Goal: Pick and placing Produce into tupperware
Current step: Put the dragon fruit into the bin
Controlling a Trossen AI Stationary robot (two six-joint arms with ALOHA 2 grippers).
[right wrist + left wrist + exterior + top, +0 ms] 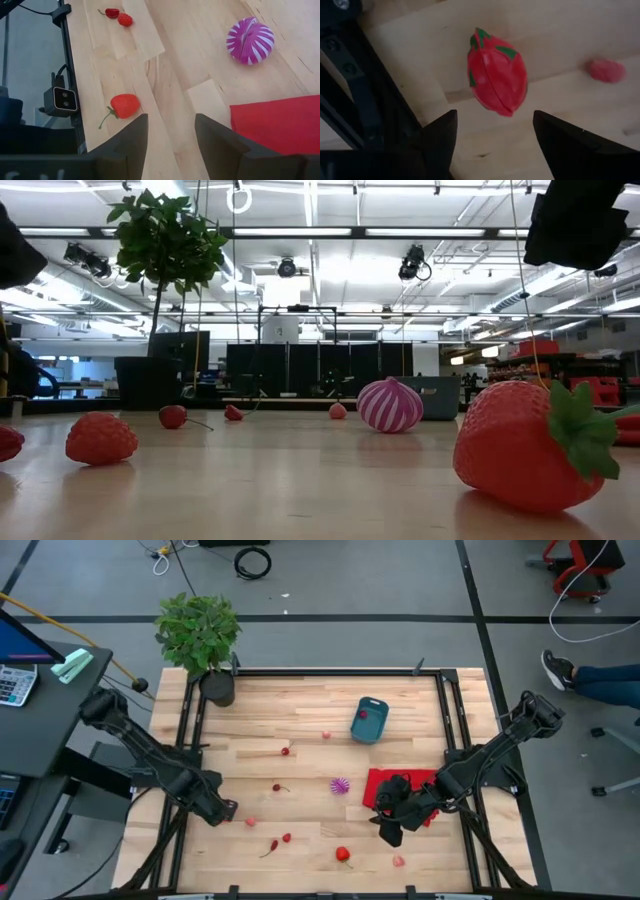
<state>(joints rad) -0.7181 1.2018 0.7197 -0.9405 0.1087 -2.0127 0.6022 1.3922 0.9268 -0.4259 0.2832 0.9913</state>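
Small toy produce lies scattered on the wooden table: a strawberry (pixel 343 855) (pixel 124 106) (pixel 530 445), a purple striped piece (pixel 341 785) (pixel 250 40) (pixel 390 404), and several small red and pink pieces such as a cherry (pixel 286 751). The blue tupperware (pixel 369 719) stands toward the far side with one red piece inside. My left gripper (pixel 225 810) (pixel 495 135) is open, just short of a red, green-leafed fruit (pixel 497 72) (pixel 251 822). My right gripper (pixel 388 833) (pixel 170 135) is open at the red cloth's left edge, between the strawberry and the cloth.
A flat red cloth (pixel 405 786) (pixel 280 122) lies under the right arm. A potted plant (pixel 203 640) stands at the far left corner. A black frame (pixel 320 672) runs round the table. Bare wood lies between the tub and the scattered pieces.
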